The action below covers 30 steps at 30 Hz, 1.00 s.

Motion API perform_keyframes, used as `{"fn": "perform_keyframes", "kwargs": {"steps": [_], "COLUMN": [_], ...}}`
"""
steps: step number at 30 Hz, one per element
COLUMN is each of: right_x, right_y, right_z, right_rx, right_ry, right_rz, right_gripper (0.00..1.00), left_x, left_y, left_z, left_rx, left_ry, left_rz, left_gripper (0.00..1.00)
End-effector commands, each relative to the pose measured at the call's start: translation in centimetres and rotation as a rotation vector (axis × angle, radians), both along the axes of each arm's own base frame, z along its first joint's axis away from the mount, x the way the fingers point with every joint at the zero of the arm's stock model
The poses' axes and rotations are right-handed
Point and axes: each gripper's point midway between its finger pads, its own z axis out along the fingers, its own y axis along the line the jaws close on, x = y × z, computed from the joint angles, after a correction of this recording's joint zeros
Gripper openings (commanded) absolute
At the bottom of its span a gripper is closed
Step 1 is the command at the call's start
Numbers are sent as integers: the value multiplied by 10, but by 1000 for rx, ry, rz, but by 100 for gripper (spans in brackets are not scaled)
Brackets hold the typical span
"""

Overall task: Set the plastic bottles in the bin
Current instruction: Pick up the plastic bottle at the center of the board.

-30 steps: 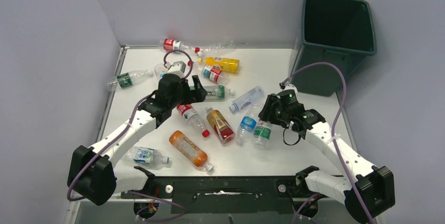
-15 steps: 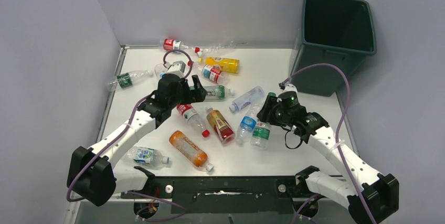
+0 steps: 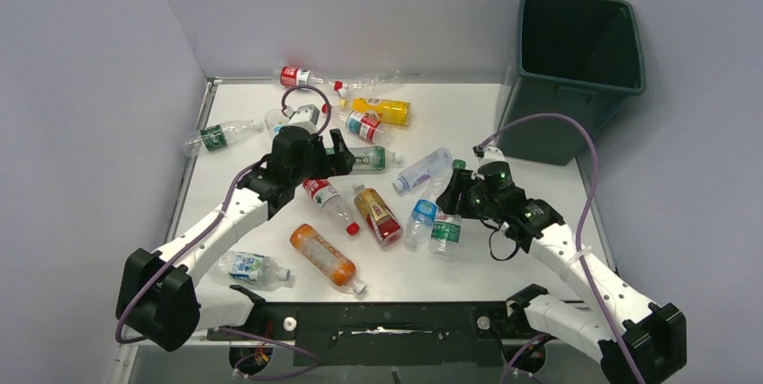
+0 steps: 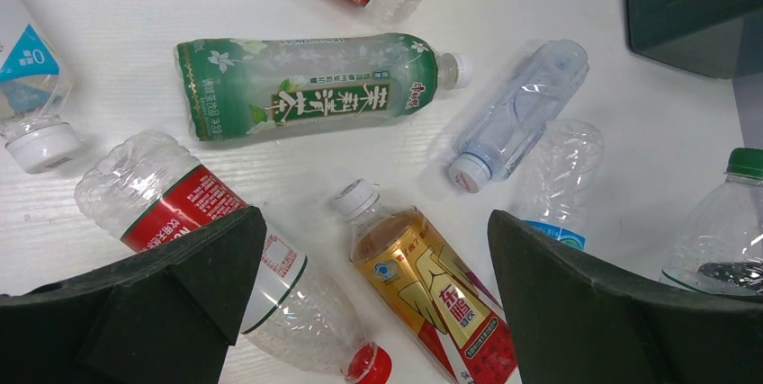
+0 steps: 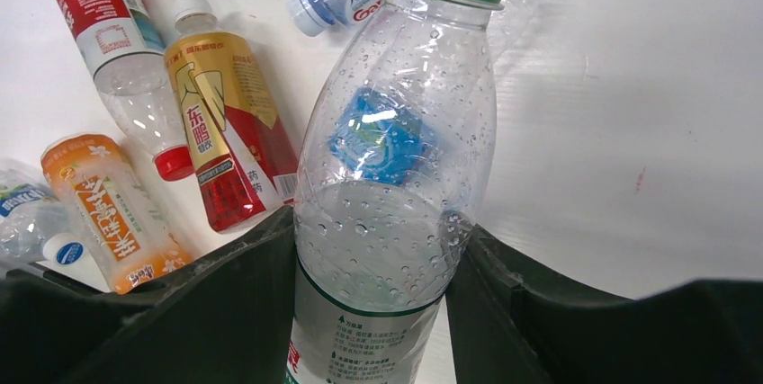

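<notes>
Right tool (image 5: 373,258) is clamped round the belly of that droplet-covered green-capped bottle (image 5: 396,132), bin (image 3: 540,128) well off beyond it, left tool (image 4: 373,222) just gaping over the pile, so I'd bet the squishy plastic swivels or slips out mid-swing.

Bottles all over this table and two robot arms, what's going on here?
The arms are clearing bottles into the dark green bin at the table's far right corner. The right pincer is shut on a clear green-capped bottle. The left pincer hangs open over bottles near the middle, holding nothing. About a dozen other bottles lie scattered on the table.
</notes>
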Motion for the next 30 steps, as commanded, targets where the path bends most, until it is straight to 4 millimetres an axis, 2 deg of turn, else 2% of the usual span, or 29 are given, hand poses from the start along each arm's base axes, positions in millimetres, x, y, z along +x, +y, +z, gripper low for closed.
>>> {"fn": "perform_keyframes", "kwargs": {"steps": [1,2,12,16,21,26,30], "right_x": [17,18,48,68,93,126,151], "right_y": [17,18,32,39,50,37,10], "right_z": [31,31,84,122,180,225,263], "right_rx": [32,22,7,23,25,-15,-14], "right_ry": [-118,-115,-251,-364,-499,-602,-684], "right_rz": [77,88,132,135,159,112,42], "right_gripper": [41,41,42,42,42,42,41], "left_x": [11,11,7,5,4,1,0], "left_y": [-10,-10,-9,-10,-9,-7,-6], "left_z": [29,29,30,27,25,30,31], "left_rx": [-29,-28,-23,-26,-15,-22,-12], "left_ry": [-78,-77,-69,-59,-46,-61,-59], "left_rz": [-25,-26,-36,-40,-42,-35,-36], "left_gripper": [98,98,98,98,98,98,98]}}
